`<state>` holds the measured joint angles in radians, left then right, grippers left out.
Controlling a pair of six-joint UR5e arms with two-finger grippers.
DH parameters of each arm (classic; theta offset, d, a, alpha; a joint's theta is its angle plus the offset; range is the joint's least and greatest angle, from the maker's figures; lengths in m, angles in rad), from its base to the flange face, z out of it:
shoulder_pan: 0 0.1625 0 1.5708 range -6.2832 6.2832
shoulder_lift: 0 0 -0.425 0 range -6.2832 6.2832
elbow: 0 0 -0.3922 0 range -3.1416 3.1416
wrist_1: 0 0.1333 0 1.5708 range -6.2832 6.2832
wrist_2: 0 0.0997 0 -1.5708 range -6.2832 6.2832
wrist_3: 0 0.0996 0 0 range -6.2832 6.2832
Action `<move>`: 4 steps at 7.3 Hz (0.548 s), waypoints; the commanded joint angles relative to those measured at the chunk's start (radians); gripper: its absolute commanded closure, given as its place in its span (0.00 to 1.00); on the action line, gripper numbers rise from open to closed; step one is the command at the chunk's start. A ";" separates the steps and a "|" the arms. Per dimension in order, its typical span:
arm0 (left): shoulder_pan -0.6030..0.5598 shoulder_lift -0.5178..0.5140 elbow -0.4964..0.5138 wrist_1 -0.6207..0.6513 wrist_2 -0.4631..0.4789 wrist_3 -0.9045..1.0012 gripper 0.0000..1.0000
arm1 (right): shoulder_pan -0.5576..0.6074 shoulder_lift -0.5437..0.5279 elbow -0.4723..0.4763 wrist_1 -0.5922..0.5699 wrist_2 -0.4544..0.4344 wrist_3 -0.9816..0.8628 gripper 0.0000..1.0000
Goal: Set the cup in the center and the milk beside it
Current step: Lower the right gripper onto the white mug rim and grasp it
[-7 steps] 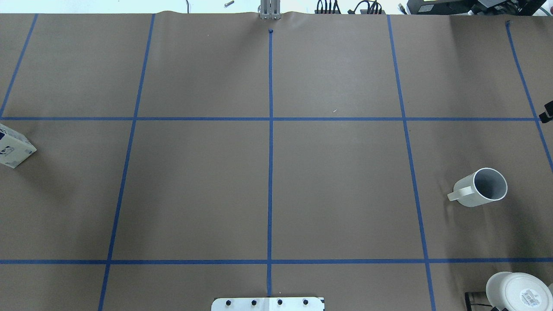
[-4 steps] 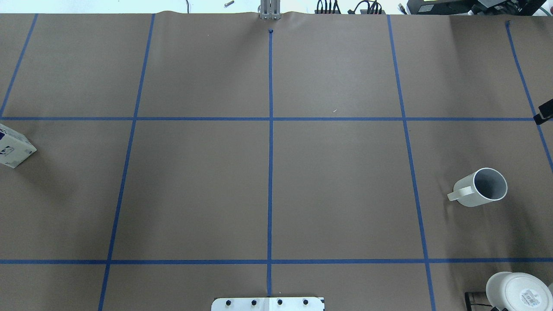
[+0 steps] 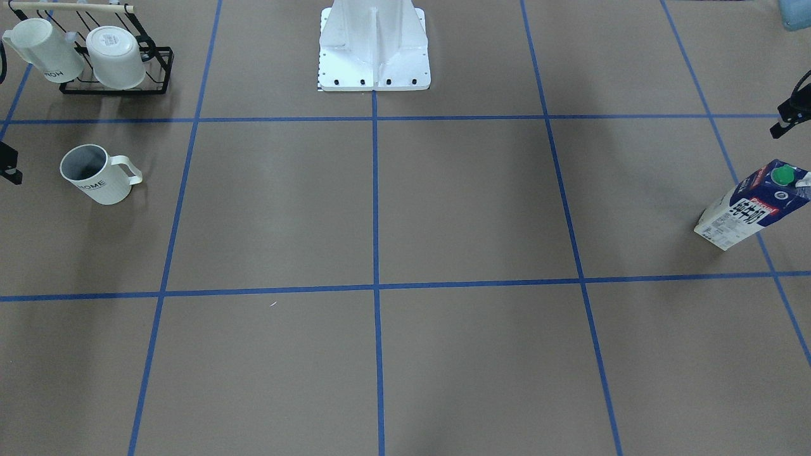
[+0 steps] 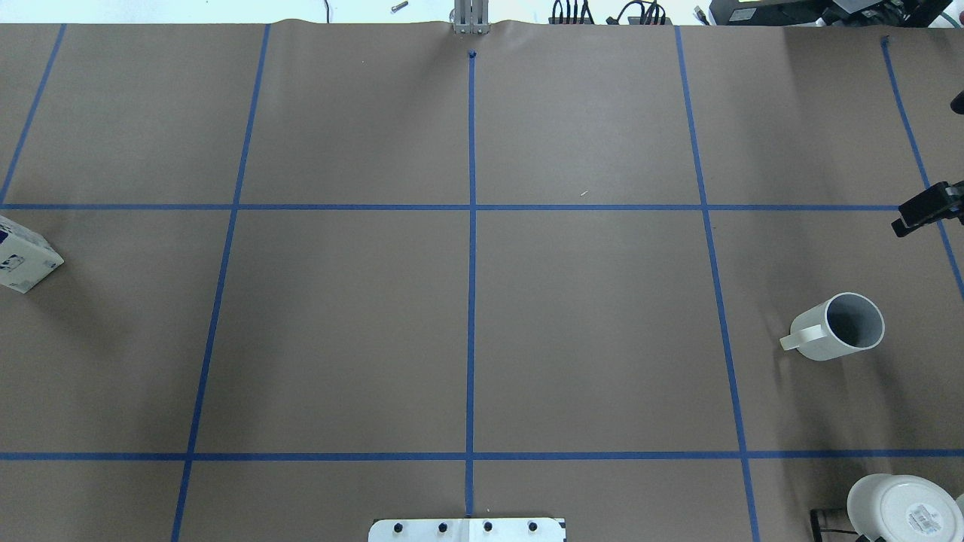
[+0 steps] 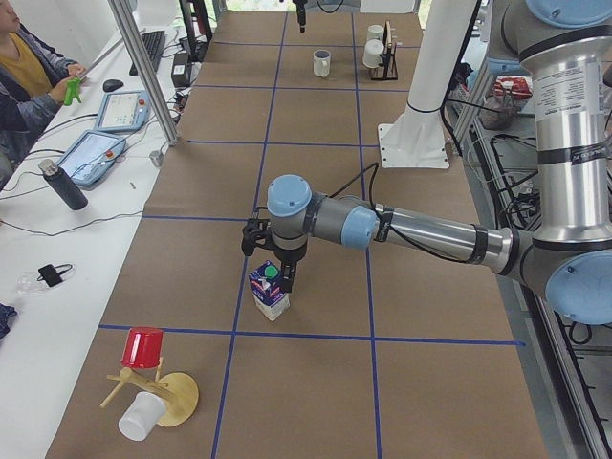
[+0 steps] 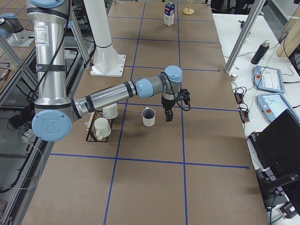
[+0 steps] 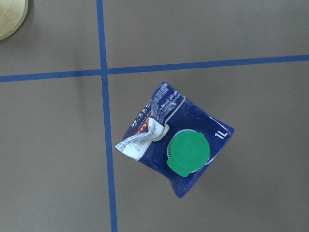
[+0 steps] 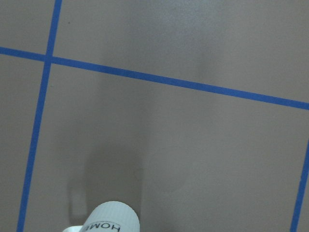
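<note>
The cup (image 4: pixel 836 327) stands upright at the table's right, "HOME" lettering showing in the front view (image 3: pixel 95 175). My right gripper (image 6: pixel 169 115) hangs open just beyond it, apart from it; one finger (image 4: pixel 920 213) shows at the overhead view's right edge. The right wrist view catches the cup (image 8: pixel 113 220) at its bottom edge. The milk (image 3: pixel 754 202) stands at the far left (image 4: pixel 22 260). My left gripper (image 5: pixel 273 263) hovers open over its green cap (image 7: pixel 188 153). The center (image 4: pixel 472 207) is bare.
A black rack with two white mugs (image 3: pixel 108 57) stands near the cup, by the robot's side (image 4: pixel 904 512). The robot's white base plate (image 3: pixel 374 63) is at the near edge. A wooden stand with a red cup (image 5: pixel 143 349) sits beyond the milk.
My right gripper's finger has come further into the overhead view from the right edge, moving left and a little nearer the cup. The cup and the milk have not moved.
</note>
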<state>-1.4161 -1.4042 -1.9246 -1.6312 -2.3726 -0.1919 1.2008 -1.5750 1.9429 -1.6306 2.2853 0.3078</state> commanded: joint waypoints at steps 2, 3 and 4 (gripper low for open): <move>0.000 -0.001 -0.001 -0.024 -0.004 -0.004 0.02 | -0.091 -0.074 0.042 0.062 -0.004 0.063 0.00; -0.003 0.005 0.010 -0.024 0.003 -0.021 0.02 | -0.119 -0.152 0.039 0.200 -0.010 0.063 0.00; -0.001 -0.005 0.012 -0.024 0.006 -0.026 0.02 | -0.136 -0.193 0.036 0.291 -0.010 0.088 0.01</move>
<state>-1.4170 -1.4045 -1.9170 -1.6540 -2.3713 -0.2073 1.0924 -1.7029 1.9803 -1.4640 2.2775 0.3755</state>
